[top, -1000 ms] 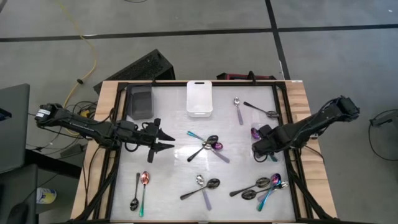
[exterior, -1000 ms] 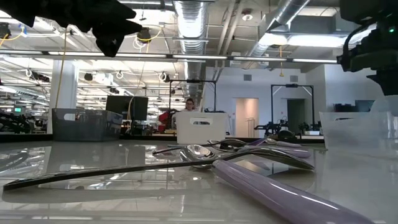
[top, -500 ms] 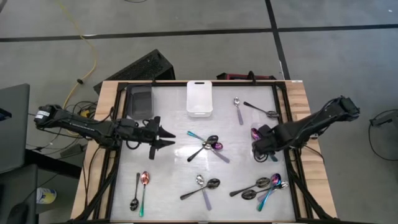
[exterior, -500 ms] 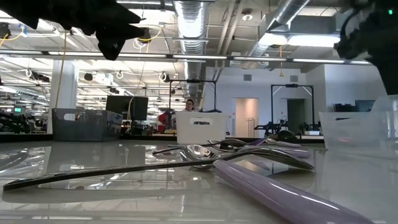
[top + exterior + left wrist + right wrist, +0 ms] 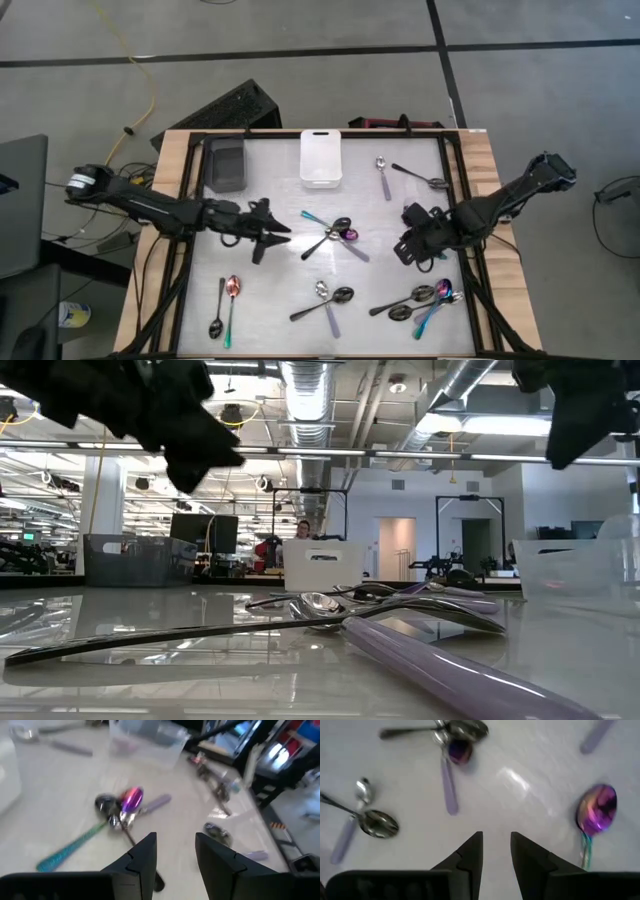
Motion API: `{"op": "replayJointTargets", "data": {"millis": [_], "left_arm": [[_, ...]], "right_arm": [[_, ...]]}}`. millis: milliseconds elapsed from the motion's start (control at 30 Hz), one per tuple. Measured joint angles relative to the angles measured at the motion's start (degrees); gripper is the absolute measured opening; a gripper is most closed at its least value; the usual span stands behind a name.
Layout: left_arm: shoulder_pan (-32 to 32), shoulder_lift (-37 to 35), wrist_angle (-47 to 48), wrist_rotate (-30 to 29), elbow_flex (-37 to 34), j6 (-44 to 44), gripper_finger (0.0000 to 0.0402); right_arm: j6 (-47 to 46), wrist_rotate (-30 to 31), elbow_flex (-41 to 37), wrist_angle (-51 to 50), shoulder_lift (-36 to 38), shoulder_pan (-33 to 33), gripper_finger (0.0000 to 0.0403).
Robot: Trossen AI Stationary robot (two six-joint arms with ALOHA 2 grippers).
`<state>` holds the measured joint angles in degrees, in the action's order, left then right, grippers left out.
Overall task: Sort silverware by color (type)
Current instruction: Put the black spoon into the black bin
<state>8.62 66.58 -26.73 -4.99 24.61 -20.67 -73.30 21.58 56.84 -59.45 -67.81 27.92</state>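
So roughly fifteen spoons lie on the worktop (image 5: 280,285) in six loose clusters; overlaps in the group (image 5: 420,300) near the right fingers make an exact count hard. Left fingers (image 5: 283,236) are parted, empty, just beside the middle cluster (image 5: 335,235). Right fingers (image 5: 402,250) are parted and empty too, with a rainbow spoon (image 5: 596,815) just beside them. Two bins, dark (image 5: 226,163) and white (image 5: 321,157), sit well beyond.
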Motion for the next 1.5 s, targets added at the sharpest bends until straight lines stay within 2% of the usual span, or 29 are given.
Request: {"op": "replayJointTargets", "data": {"millis": [200,400,667,800,1167,1300,1500], "left_arm": [[-1.3,15.69,-1.26,-4.5,7.17,0.47,0.0119],[-1.4,29.69,-1.09,-4.35,14.83,0.43,0.0119],[-1.44,41.58,0.66,-4.83,23.42,1.17,0.0119],[-1.51,43.59,3.53,-5.6,25.65,1.99,0.0118],[-1.18,44.01,5.63,-6.12,25.69,5.51,0.0118],[-1.05,42.06,10.53,-5.99,25.65,6.48,0.0118],[-0.7,35.24,20.9,-5.81,25.58,6.27,0.0118]], "right_arm": [[0.31,3.24,0.0,2.44,0.0,1.8,0.0122],[0.33,4.05,0.0,2.5,0.0,2.19,0.0122],[2.91,4.09,-0.02,2.53,0.0,1.92,0.0122],[3.1,4.09,-0.02,2.54,-0.02,1.92,0.0122],[3.5,4.24,-0.02,2.53,-0.02,1.92,0.0122],[3.48,4.22,-0.02,2.55,-0.02,1.92,0.0122],[4.52,4.21,-0.02,2.58,-0.02,1.62,0.0122]]}}
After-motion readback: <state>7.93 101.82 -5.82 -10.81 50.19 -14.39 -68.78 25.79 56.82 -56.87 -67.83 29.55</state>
